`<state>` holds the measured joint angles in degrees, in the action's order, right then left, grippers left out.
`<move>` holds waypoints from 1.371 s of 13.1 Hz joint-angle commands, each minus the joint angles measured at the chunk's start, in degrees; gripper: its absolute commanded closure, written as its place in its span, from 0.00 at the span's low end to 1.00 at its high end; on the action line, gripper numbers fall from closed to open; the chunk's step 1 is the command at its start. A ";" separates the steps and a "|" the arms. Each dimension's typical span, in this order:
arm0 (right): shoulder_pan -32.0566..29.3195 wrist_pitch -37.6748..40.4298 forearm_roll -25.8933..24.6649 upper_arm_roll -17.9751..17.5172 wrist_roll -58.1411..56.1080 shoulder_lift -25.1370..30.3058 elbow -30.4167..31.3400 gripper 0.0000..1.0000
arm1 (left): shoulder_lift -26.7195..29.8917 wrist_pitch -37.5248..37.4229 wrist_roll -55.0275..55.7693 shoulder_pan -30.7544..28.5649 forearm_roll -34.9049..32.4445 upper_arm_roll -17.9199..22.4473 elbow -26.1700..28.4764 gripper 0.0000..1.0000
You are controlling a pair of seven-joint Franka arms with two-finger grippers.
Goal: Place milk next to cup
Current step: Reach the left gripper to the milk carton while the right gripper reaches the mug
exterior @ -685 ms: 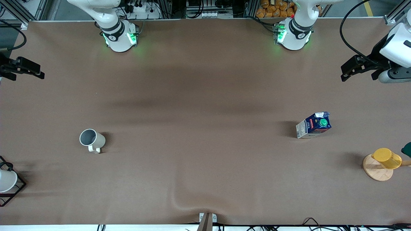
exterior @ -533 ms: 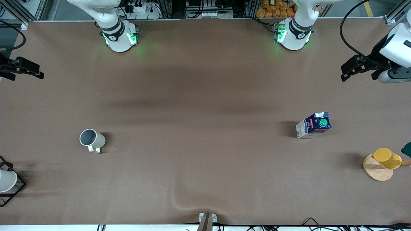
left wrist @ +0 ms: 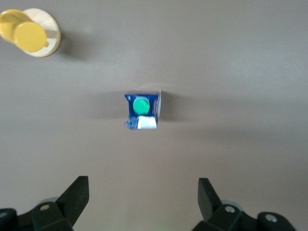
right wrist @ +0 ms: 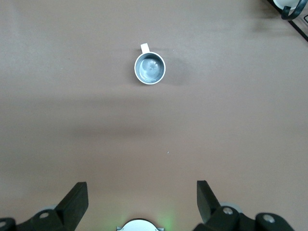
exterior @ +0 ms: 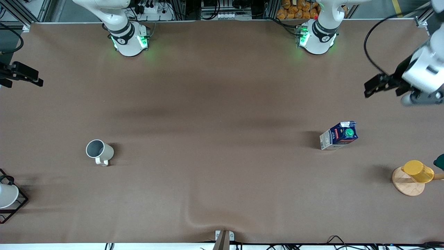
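Note:
The milk (exterior: 339, 135) is a small dark-blue carton with a green cap, standing upright toward the left arm's end of the table. In the left wrist view the milk (left wrist: 143, 110) shows from above, well apart from my open left gripper (left wrist: 143, 192). High over bare table at that end hangs the left gripper (exterior: 376, 86), holding nothing. The cup (exterior: 99, 151), a grey-white mug with a small handle, stands toward the right arm's end. It appears as the cup (right wrist: 149, 67) past my open right gripper (right wrist: 142, 192). The right gripper (exterior: 29, 78) hovers over that end's edge, empty.
A yellow cup (exterior: 418, 171) hangs on a round-based wooden stand (exterior: 406, 185) near the left arm's end, nearer the front camera than the milk. A white cup in a black wire rack (exterior: 10, 199) sits at the right arm's end. The cloth has a wrinkle (exterior: 197, 218) near the front edge.
The left arm has swung, bringing its gripper a little closer to the spot above the milk. The right gripper has drifted slightly outward at its end. Milk and cup have not moved.

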<state>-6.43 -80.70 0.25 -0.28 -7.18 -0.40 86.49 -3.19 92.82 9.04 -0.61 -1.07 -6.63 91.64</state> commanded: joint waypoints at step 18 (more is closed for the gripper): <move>0.45 -4.72 5.11 -1.56 0.85 -11.36 -1.06 0.00 | -10.43 27.15 -0.51 -2.56 -1.13 0.22 18.75 0.00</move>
<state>-6.16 -84.40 4.03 -1.65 -7.05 -9.07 86.70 -13.02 119.26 8.90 -2.94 -1.21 -6.47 110.44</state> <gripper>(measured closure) 0.000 0.000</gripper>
